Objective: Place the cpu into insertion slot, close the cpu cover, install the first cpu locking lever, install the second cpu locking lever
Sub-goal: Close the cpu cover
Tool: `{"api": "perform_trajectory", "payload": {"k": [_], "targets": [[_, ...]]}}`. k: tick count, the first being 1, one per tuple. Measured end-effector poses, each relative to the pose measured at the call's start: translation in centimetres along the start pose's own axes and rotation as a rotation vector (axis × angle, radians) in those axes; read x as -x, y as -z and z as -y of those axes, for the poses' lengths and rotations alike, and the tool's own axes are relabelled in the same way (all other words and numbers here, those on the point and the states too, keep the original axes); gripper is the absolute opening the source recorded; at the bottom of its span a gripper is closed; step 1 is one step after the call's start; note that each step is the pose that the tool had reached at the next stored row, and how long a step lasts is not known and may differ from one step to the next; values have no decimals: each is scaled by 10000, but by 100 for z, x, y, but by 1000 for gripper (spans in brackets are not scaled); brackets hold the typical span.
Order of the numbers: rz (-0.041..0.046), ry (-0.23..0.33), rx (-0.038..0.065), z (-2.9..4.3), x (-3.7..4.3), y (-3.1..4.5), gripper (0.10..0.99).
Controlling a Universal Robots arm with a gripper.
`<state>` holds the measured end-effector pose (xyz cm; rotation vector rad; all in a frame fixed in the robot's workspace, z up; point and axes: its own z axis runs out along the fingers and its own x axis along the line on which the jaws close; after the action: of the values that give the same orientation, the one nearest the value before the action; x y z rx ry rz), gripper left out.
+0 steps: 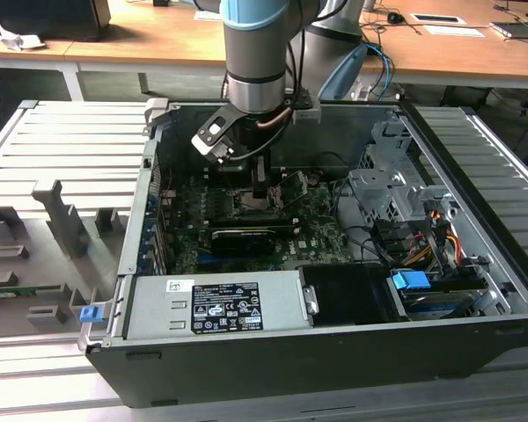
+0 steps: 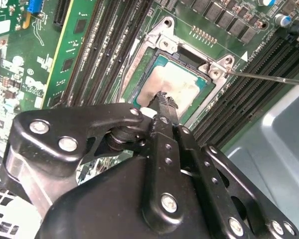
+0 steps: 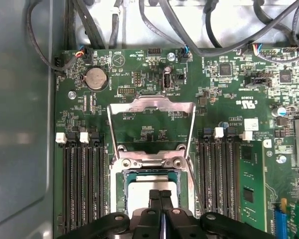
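1. The black metal gripper (image 3: 160,195) is clenched, its two fingers pressed together with nothing between them.
2. Its tips are down on the small, flat, silvery-grey square cpu (image 2: 172,79), or just above it. I cannot tell if they touch.
3. The cpu lies flat inside the small square black insertion slot with the metal rim (image 3: 150,160). In the exterior view this spot is at the far middle of the green circuit board (image 3: 229,99), inside the open black computer case (image 1: 246,369).
4. The thin silver-grey metal cpu cover with the big window (image 3: 152,106) stands open, tipped back on the right side of the slot in the exterior view.
5. A thin metal locking lever (image 2: 269,77) sticks out loose beside the slot, not hooked down.
6. I think the first step is done or almost done, and the cover step is not yet begun.
7. I think closing the cover calls for tips clear of the chip and a gentle push, so that the chip stays flat.
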<state>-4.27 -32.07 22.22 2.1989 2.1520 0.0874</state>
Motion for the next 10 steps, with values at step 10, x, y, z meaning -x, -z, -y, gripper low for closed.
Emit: {"api": "perform_trajectory", "payload": {"k": [10], "targets": [[46,-28,1,-86,-1,246,106]]}}
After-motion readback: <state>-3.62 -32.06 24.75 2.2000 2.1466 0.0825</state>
